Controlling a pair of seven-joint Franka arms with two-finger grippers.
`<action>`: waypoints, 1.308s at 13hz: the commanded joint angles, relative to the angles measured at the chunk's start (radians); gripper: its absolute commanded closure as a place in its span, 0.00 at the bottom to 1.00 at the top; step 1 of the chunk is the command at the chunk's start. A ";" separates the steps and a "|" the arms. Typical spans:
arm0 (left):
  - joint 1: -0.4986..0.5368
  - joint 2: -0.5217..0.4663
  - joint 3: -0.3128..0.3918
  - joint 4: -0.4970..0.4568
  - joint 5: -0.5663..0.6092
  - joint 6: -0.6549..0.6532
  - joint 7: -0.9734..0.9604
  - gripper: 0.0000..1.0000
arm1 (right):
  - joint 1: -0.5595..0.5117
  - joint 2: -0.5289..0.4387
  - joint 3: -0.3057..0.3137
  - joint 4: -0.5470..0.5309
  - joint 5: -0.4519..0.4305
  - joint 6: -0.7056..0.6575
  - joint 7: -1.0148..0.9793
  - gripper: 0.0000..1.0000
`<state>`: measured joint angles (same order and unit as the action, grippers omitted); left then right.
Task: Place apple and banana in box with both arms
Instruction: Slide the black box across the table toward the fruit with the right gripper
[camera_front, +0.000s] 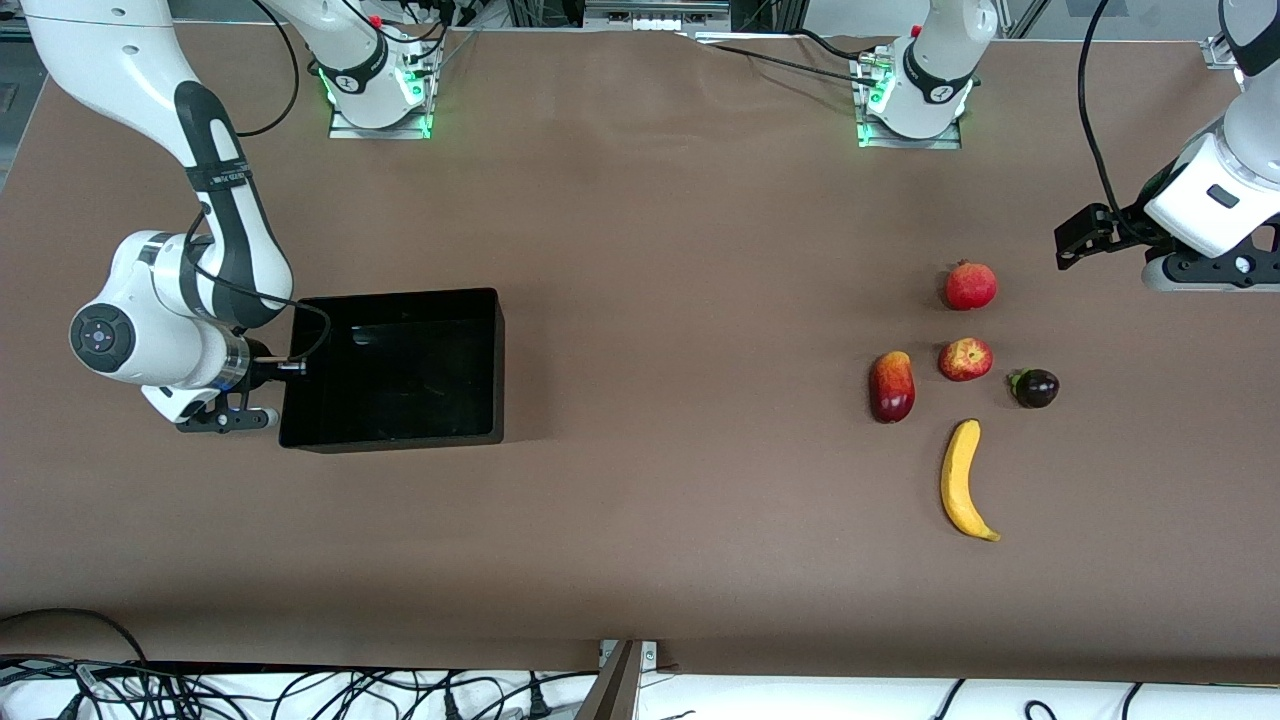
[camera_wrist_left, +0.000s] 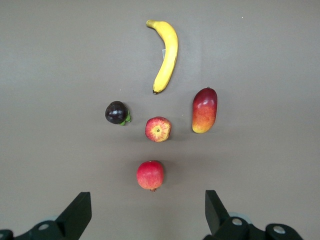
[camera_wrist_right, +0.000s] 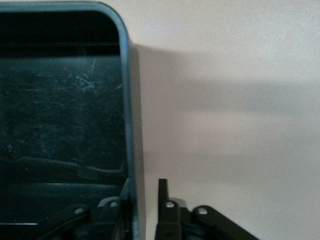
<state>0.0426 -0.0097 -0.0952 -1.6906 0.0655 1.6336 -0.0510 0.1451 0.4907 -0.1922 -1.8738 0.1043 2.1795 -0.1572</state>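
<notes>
One box, nothing inside; right hand closing on wall.

Def a robotics lab, not a home or kitchen: two white arms w/ bases bolted to metal plates along one edge of a big table covered in plain brown sheet, green status LEDs glowing at the mounts. Loose black cables piled along the table edge nearest the front cam, aluminium frame bits along the edge where the bases sit. Fruit is laid out in a neat lil cluster like test props, plus a bare black box, so very much an experiment rig imo.
</notes>
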 joint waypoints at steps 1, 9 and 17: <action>-0.006 -0.009 -0.006 0.012 0.020 -0.023 0.014 0.00 | 0.004 -0.027 0.011 -0.002 0.009 -0.029 0.007 1.00; -0.007 0.002 -0.008 0.017 0.025 0.005 0.014 0.00 | 0.318 0.011 0.013 0.312 0.012 -0.205 0.256 1.00; -0.004 0.008 -0.006 0.015 0.027 0.012 0.014 0.00 | 0.637 0.343 0.028 0.732 0.160 -0.193 0.777 1.00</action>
<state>0.0384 -0.0068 -0.1020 -1.6888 0.0703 1.6468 -0.0505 0.7546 0.7109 -0.1520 -1.3185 0.2341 2.0051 0.5567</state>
